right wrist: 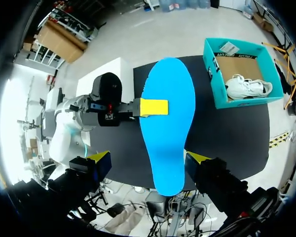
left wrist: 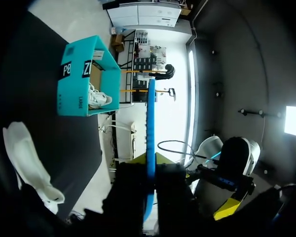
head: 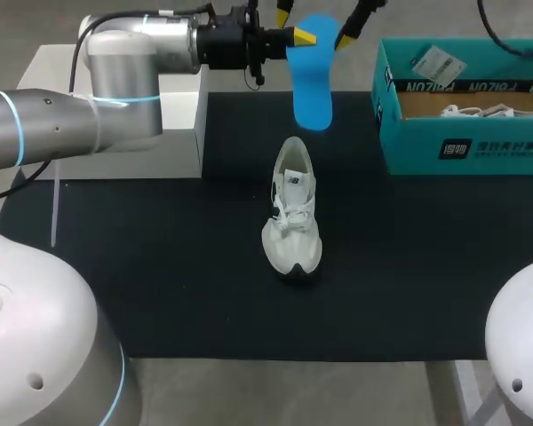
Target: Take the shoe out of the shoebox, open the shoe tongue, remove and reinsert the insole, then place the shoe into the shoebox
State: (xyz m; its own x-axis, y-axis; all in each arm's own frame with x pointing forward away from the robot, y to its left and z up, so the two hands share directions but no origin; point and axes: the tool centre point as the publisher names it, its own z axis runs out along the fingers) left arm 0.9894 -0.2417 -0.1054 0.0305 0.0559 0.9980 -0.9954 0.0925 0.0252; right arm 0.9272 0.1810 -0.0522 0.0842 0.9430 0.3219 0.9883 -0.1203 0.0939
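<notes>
A blue insole (head: 313,75) hangs in the air above the far side of the black mat, and my left gripper (head: 304,37) is shut on its edge. From the left wrist the insole (left wrist: 150,138) shows edge-on between the fingers. My right gripper (head: 320,18) stands open around the insole's upper end; its view has the insole (right wrist: 167,123) flat between its yellow tips (right wrist: 149,159), right at the right-hand one and apart from the left-hand one. The white shoe (head: 293,209) stands on the mat below, its opening towards the far side. The teal shoebox (head: 466,151) sits at the far right.
A second white shoe (right wrist: 246,86) lies inside the shoebox (right wrist: 210,74). A white block (head: 182,124) stands at the far left of the mat, under my left arm. The black mat (head: 160,266) covers the table around the shoe.
</notes>
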